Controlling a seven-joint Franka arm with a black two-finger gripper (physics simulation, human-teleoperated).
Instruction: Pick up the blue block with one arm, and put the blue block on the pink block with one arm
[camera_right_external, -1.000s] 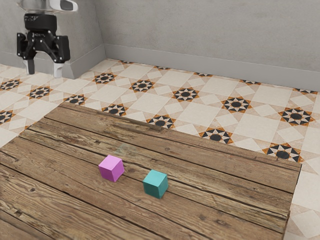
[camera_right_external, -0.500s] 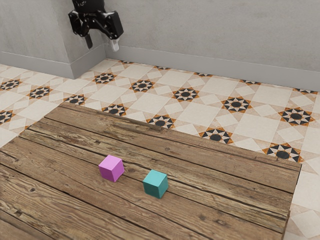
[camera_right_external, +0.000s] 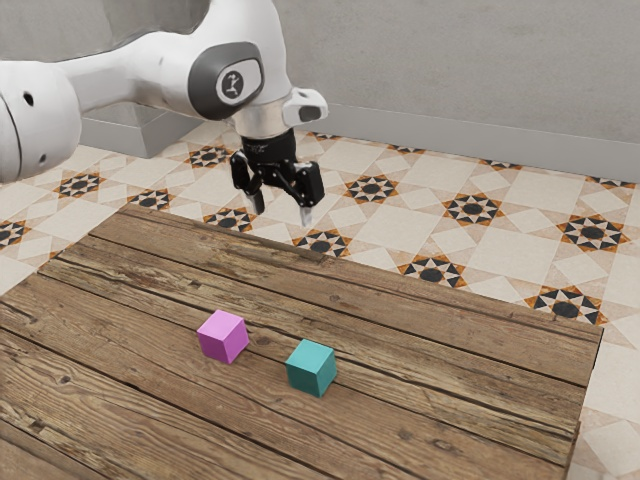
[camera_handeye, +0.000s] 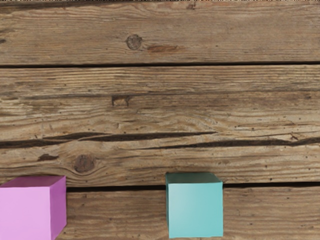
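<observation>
Tool (camera_right_external: 280, 207) released: fingers spread, nothing between them. Hanging from the white arm (camera_right_external: 150, 75) above the far edge of the wooden bench (camera_right_external: 430, 330), close to the patterned tile floor (camera_right_external: 500, 230), well apart from both blocks. Blue block (camera_right_external: 311, 367), teal in tone, flat on the bench planks, untouched. Near the pink block (camera_right_external: 222, 336), toward the exterior view's right of it, with a gap between them. Seen from the wrist camera too: both cubes upright, side by side, apart, on grained planks.
</observation>
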